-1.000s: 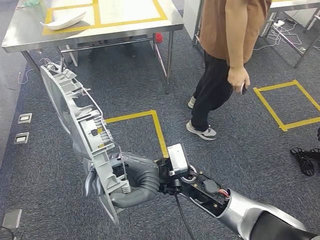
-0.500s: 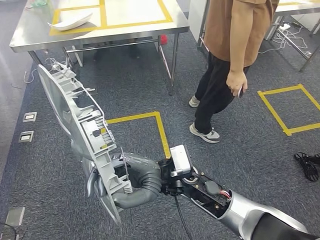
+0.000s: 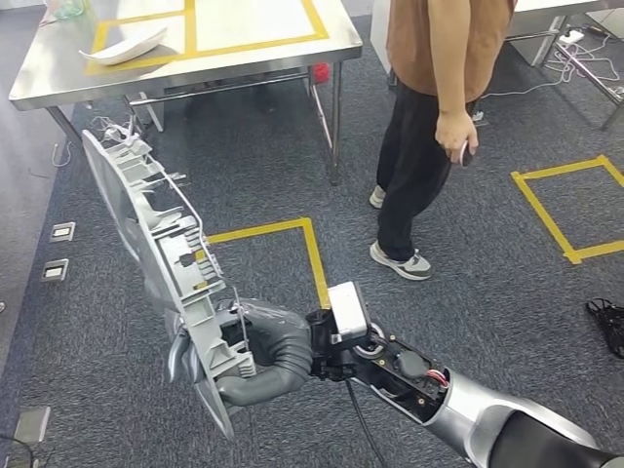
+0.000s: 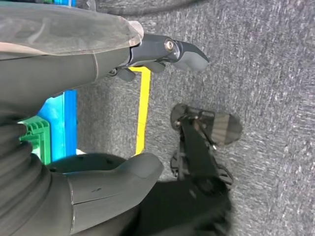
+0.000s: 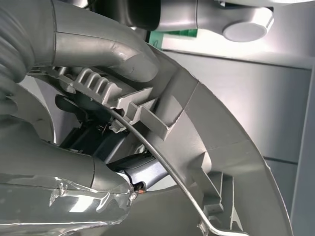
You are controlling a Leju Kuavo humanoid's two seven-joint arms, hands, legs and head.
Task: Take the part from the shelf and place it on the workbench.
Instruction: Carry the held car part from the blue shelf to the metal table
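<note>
Head view: right hand (image 3: 247, 353), grey, fingers wrapped round the near end of the part (image 3: 158, 253); part is a long grey plastic moulding with ribs and clips, held off the floor, running from the hand toward 11 o'clock, its far tip near the desk leg; right arm enters from 5 o'clock, silver, with a white box at the wrist; desk (image 3: 324, 54), steel top with yellow tape squares, at 12 o'clock, well apart from the hand; white curved piece (image 3: 125, 44) lying on the desk at its 10 o'clock corner; floor (image 3: 294, 185) of dark grey carpet; yellow tape mark (image 3: 309, 249) on the floor just beyond the hand, a second yellow tape square (image 3: 566, 205) at 3 o'clock; person (image 3: 434, 127) in brown top and dark trousers standing at 1 o'clock beside the desk, one hand holding a small dark object; floor sockets (image 3: 58, 249) at 9 o'clock.

Left wrist view: left hand (image 4: 111, 54), grey ribbed cover, thick thumb and dark fingers spread apart, nothing between them; carpet beyond, with a yellow tape line (image 4: 142, 113); blue and green crates (image 4: 55, 130) near the cover.

Right wrist view: right hand's thumb (image 5: 108, 49) pressed over a ribbed ledge of the part (image 5: 208, 147); fingers below grip the same edge; a thin wire clip curves across the part's grey shell.
</note>
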